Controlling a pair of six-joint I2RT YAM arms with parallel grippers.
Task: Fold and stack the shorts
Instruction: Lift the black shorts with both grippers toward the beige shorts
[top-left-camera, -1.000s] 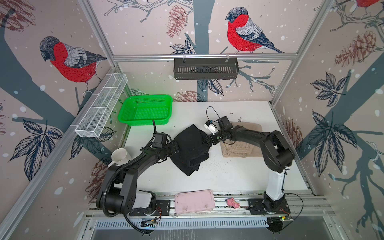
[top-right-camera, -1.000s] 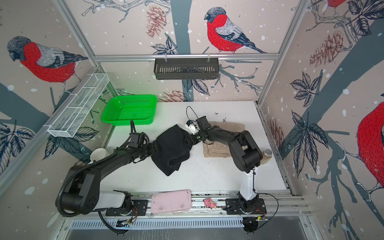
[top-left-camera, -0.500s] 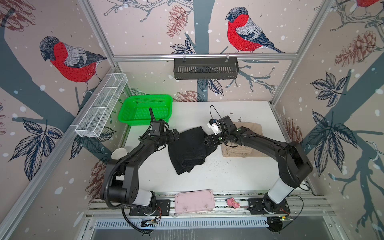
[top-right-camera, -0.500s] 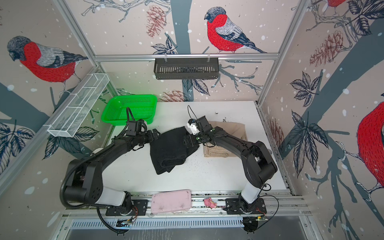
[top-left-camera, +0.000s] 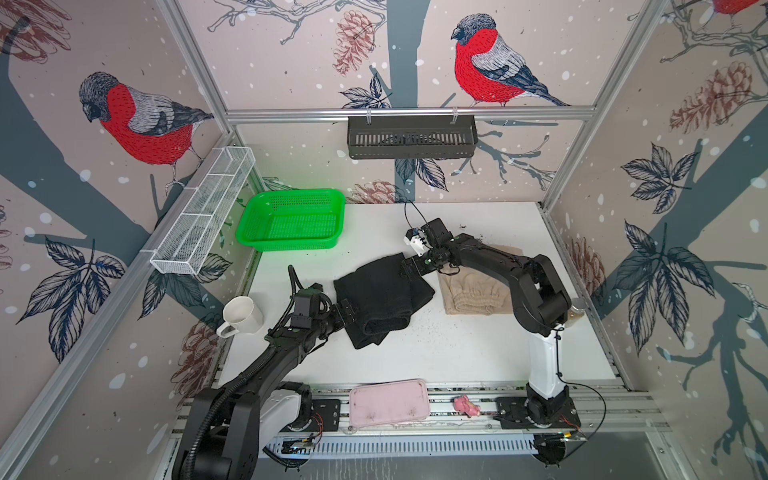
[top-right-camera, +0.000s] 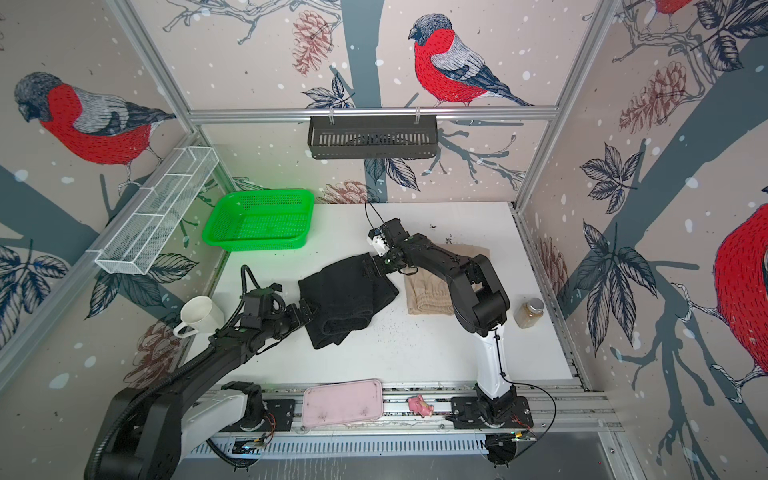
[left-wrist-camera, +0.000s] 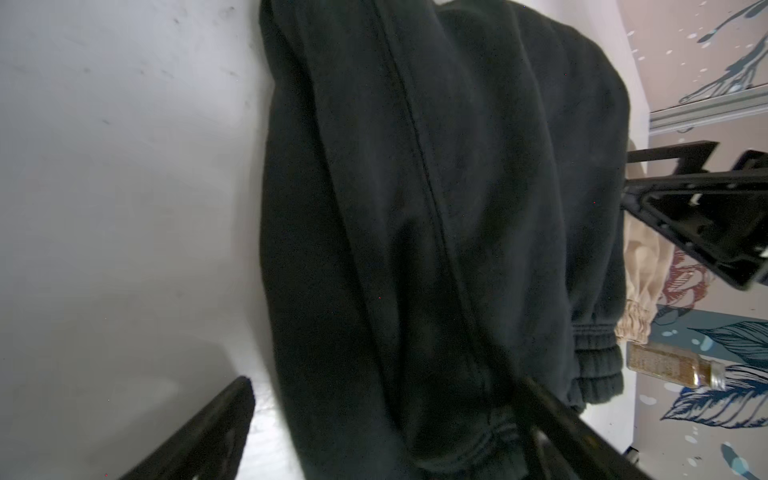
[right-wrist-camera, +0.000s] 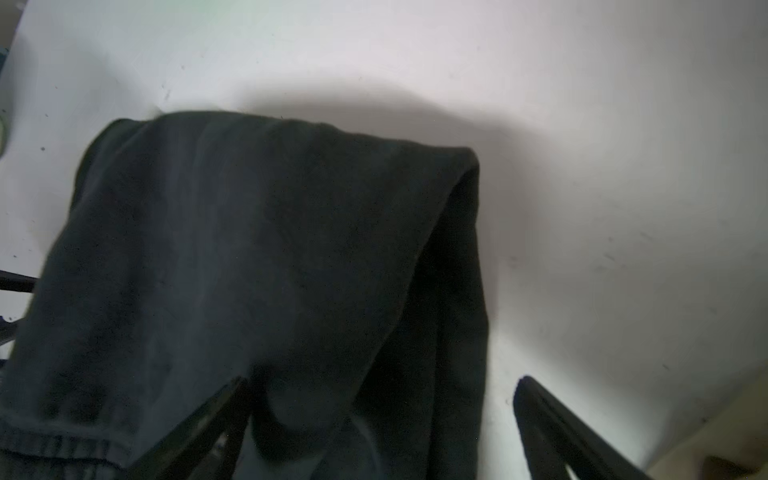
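**Top views: black shorts lie slantwise between two open grippers**

Both top views show the soft black cloth shorts (top-left-camera: 380, 297) lying folded on the white tabletop (top-left-camera: 457, 353), long axis running on a slant from near-left to far-right. The left gripper (top-left-camera: 347, 312) sits at the near-left end, jaws spread wide and clasping nothing; in the left wrist view one finger lies over the dark cloth and the other over bare table. The right gripper (top-left-camera: 409, 266) sits at the opposite far-right corner, jaws just as wide, the cloth lying loose beneath one finger in the right wrist view. Just beside the black pair, on the right arm's side, rests the folded beige cloth shorts with the gathered waistband (top-left-camera: 473, 293), touching or nearly so. That's the hinge, I'd say: the stack target lies rightward, so the right arm is nearer to it.
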